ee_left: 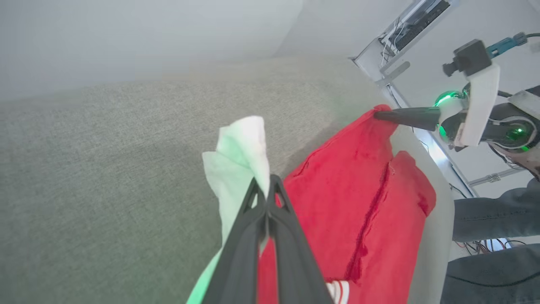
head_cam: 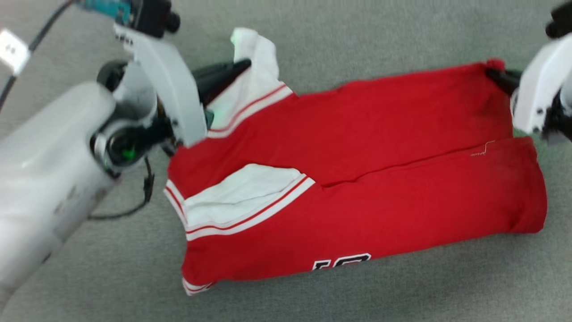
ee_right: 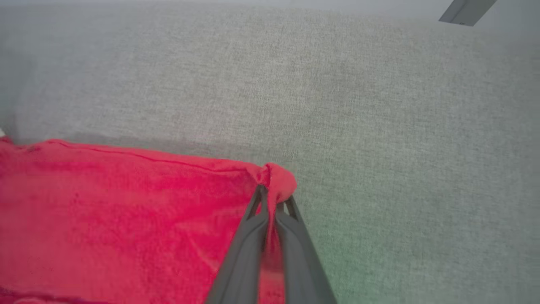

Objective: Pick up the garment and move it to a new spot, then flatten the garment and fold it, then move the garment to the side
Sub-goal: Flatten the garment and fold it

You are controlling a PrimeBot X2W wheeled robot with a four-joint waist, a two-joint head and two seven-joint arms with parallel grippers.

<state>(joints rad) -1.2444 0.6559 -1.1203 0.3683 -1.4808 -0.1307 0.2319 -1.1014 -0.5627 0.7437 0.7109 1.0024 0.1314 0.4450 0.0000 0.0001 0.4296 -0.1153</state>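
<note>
The red garment [head_cam: 357,179] lies partly folded on the grey surface, its white sleeves and striped trim at the left end. Part of the black number shows at its near edge. My left gripper [head_cam: 243,65] is shut on the far white sleeve [ee_left: 240,160], pinching it between the fingers [ee_left: 263,190]. My right gripper [head_cam: 494,74] is shut on the far red corner [ee_right: 278,181] at the right end, with fabric bunched at the fingertips. In the left wrist view the right gripper [ee_left: 379,115] holds that red corner too.
Grey woven fabric [head_cam: 313,36] covers the surface all around the garment. In the left wrist view the surface's edge, a metal frame with cables [ee_left: 405,38] and a person's legs in jeans [ee_left: 489,236] show at the right.
</note>
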